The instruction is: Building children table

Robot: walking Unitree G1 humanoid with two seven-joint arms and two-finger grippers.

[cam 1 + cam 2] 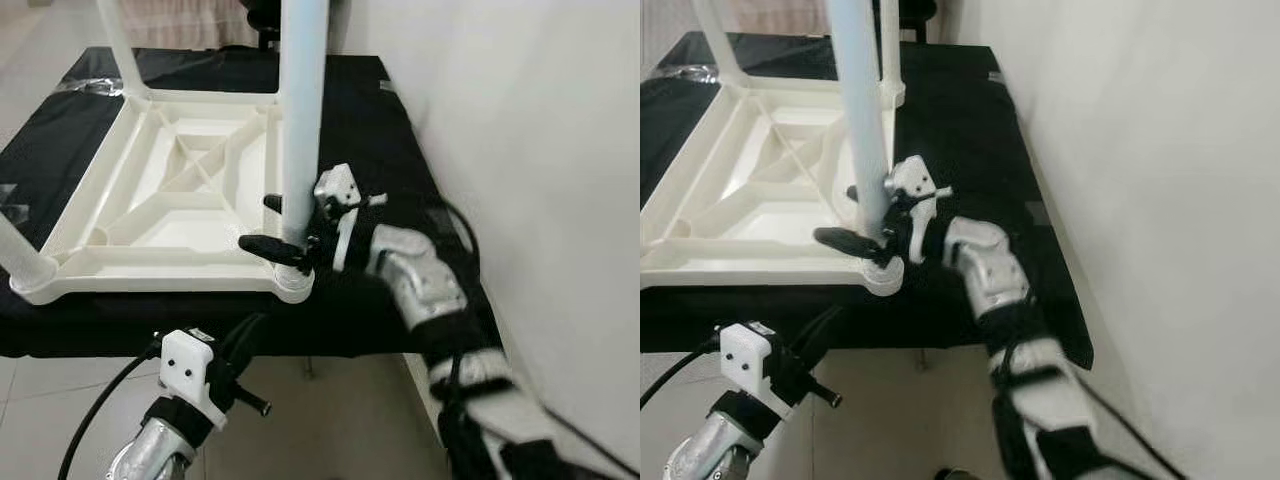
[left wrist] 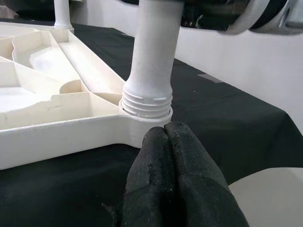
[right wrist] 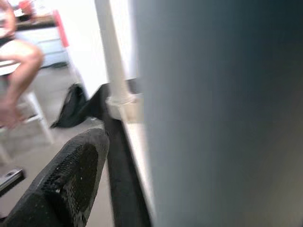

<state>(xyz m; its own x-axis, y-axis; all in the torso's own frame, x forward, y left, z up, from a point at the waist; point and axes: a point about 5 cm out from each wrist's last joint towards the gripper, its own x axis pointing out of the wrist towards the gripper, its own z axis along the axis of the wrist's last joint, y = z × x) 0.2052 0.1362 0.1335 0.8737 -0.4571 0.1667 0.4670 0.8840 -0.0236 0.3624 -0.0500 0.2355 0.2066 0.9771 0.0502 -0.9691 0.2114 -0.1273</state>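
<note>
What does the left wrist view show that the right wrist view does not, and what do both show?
Left wrist view: the shut left gripper below the table edge, and exposed threads where the leg enters its socket in the tabletop.

Right wrist view: a right finger beside that leg, a farther leg, and a seated person.

Both: the same leg, close up.

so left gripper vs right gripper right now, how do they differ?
The right gripper is up at the upside-down tabletop's near corner, fingers either side of the upright leg just above its socket. The left gripper hangs lower, off the black surface's front edge, touching nothing. Right is open around the leg; left is shut on nothing. Both have black fingers and white wrist housings.
</note>
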